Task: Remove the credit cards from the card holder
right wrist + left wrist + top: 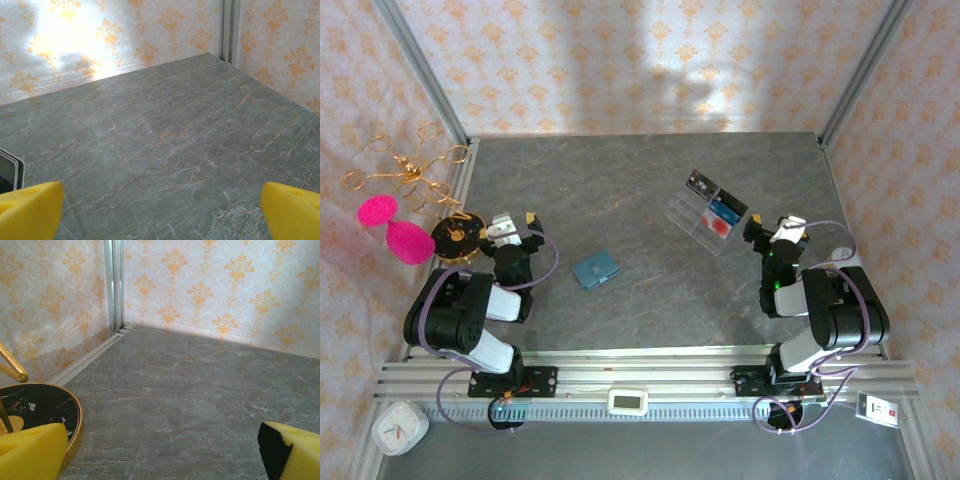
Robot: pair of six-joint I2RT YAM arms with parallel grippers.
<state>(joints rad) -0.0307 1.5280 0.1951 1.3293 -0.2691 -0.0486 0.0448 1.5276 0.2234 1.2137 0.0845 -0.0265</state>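
Now, step: the task is looking barely begun; both arms are sitting folded back near their bases, with nothing in hand.
Wallet (597,270): it is lying folded shut on the grey table (650,310), between the two arms and somewhat nearer the left one, touching nothing else.
Cards: none are showing at the wallet; presumably they are sitting inside the fold, so it is going to need opening first.
Left gripper (517,225): it is hanging wide open and gripping nothing, its yellow fingertips (32,452) framing bare table, with a black dish (45,405) lying just beside it.
Right gripper (777,225): it is released too and carrying nothing, pointing over bare table toward the far right corner.
Tray (710,212): this clear box is sitting well apart from the wallet, near the right gripper; flat black, blue and red pieces are lying in it, though whether they are cards I cannot tell.
Next move: one arm pinning the wallet while the other is lifting the flap is looking sensible, since a light wallet is likely to slide on smooth stone.
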